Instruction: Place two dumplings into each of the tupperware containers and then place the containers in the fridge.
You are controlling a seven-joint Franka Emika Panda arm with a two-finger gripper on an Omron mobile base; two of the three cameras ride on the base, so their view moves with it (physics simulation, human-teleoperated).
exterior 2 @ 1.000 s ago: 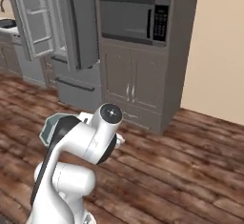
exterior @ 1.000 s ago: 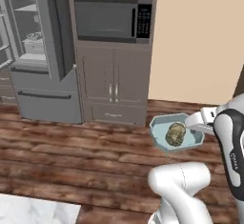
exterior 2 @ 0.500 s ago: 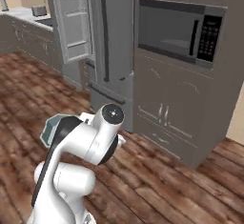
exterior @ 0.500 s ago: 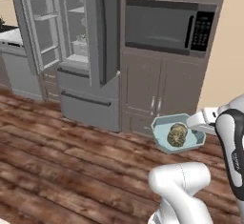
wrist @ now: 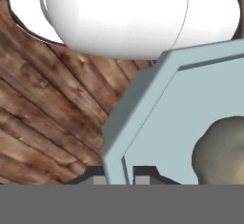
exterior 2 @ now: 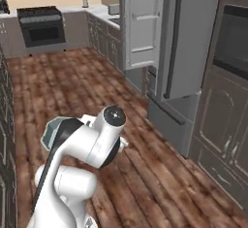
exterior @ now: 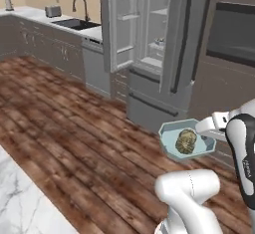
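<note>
Tupperware container [exterior: 170,134] w/ dumplings [exterior: 185,140] in jaws

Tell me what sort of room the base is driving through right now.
A home kitchen, by the look of it: a stainless fridge with its doors open, a sink with a faucet set in the counter, a black stove along the far wall, and a built-in microwave in grey cabinets.

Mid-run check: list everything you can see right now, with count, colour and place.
tupperware container: one, pale blue, held level above the floor
dumplings: tan lump in the container, count unclear
fridge: one, grey, doors open, ahead
sink: one, dark, counter left of the fridge
stove: one, black, far wall
microwave: one, dark, built in right of the fridge
floor: brown wood
gripper: shut on the container's rim
</note>
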